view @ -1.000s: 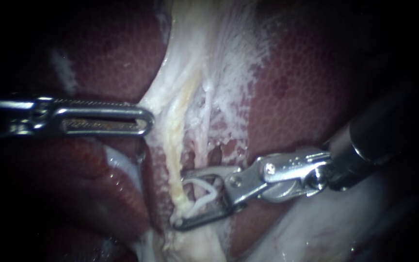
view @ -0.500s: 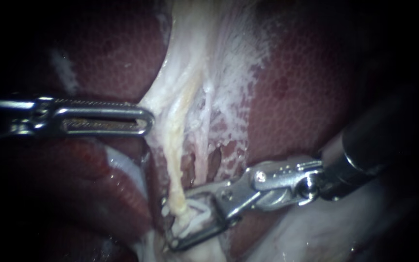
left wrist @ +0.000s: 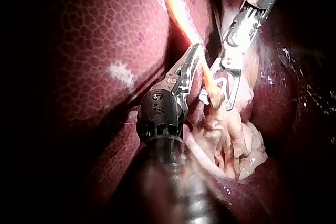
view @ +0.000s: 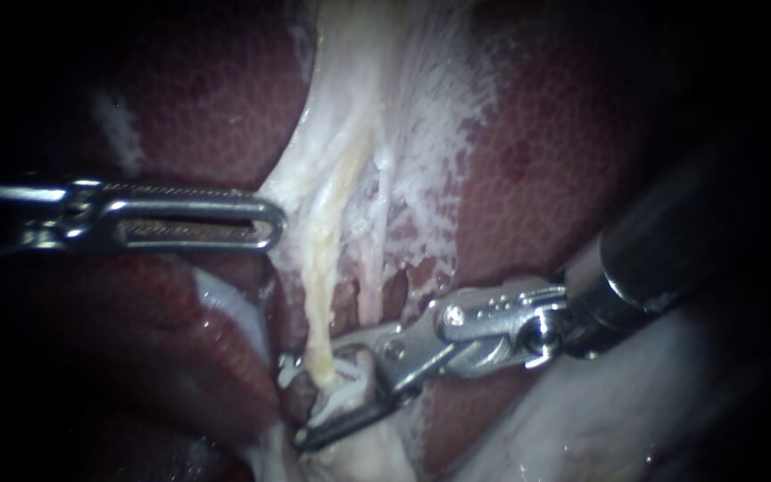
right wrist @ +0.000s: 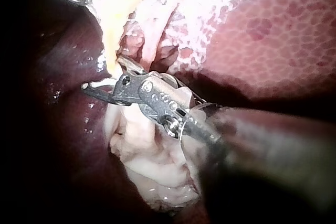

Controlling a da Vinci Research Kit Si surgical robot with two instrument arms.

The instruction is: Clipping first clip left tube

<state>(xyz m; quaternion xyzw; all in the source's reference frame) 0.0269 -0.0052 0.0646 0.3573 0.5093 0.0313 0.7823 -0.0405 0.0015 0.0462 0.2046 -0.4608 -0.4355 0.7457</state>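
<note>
Observation from my remote station. My right instrument [view: 294, 402] entered from the right, low in the endoscope view, with its shaft lying over the liver [view: 537, 178]. Its jaws stood apart and carried a white clip [view: 343, 397] seated between them, touching both.

The left tube [view: 319, 303], a yellowish strand, ran down from the pale tissue sheet [view: 359, 116] toward the near side and passed into the gap between those jaws. One jaw tip showed on its left and the other lay beyond its lower end. The left wrist view confirmed this, with the strand ending between the two jaw tips. A thinner strand [view: 373, 286] lay just to the right of the left tube and outside the jaws. I could not tell how firmly the clip bore on the tube.

My left instrument [view: 271, 219] came in level from the left, well apart from the right one and farther up the tube. Its jaws lay together on the left edge of the pale tissue sheet, which rose to a point at their tip.
</note>
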